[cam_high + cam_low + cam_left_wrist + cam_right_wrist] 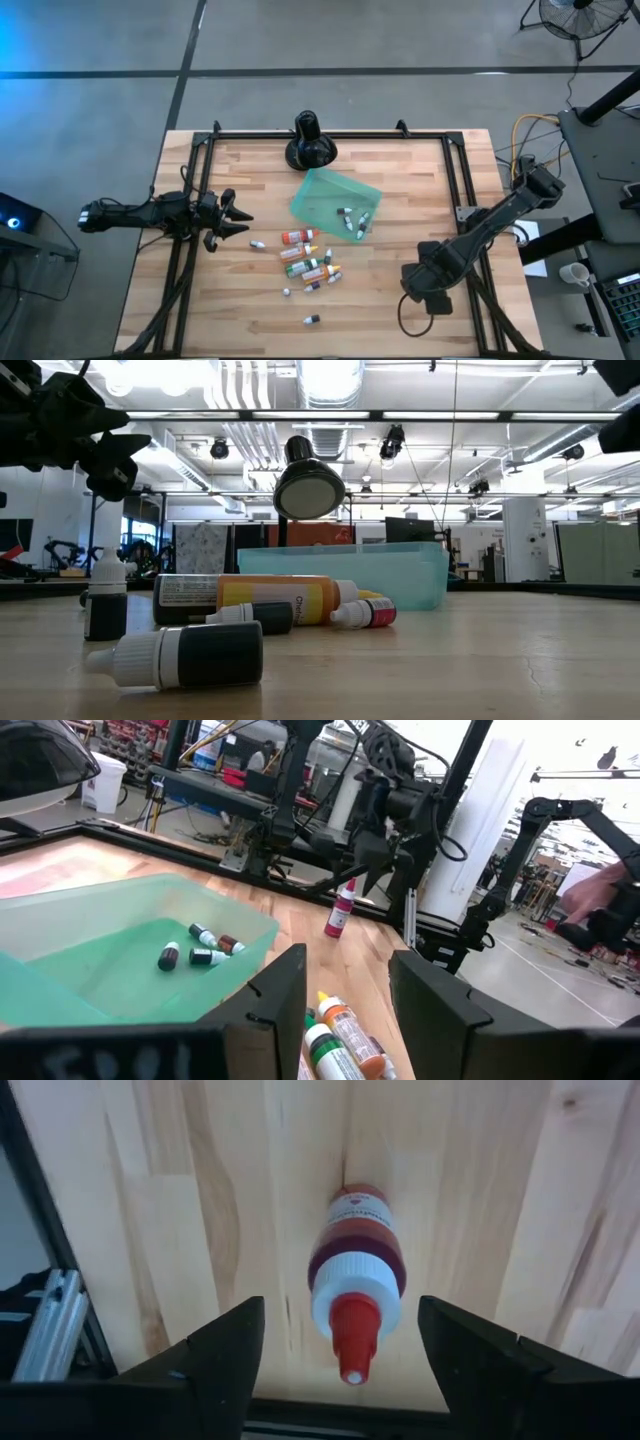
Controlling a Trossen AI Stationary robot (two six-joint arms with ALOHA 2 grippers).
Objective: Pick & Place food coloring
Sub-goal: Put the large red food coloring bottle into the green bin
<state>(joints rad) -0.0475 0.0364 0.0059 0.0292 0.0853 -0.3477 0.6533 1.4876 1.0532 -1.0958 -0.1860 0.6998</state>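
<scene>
My right gripper [340,1345] hangs over the near right part of the wooden table [400,320], pointing straight down. Jaws apart, one finger on each side of an upright red bottle [355,1275] with a white collar and red tip; no contact that I can see, the bottle stands free on the wood between them. My left gripper [238,217] waits above the table's left edge, pointing toward the middle, jaws partly apart with nothing between them. The rest of the food coloring lies in a loose cluster [312,262] at mid-table, mostly on their sides: an orange one [285,598] with a white cap, green and dark ones beside it, one small bottle [312,320] apart nearer the front edge, another [258,244] toward my left gripper. A few bottles [200,948] lie inside the teal tray [310,200], which sits just behind the cluster. A black stand [309,140] is at the back edge, behind the tray.
</scene>
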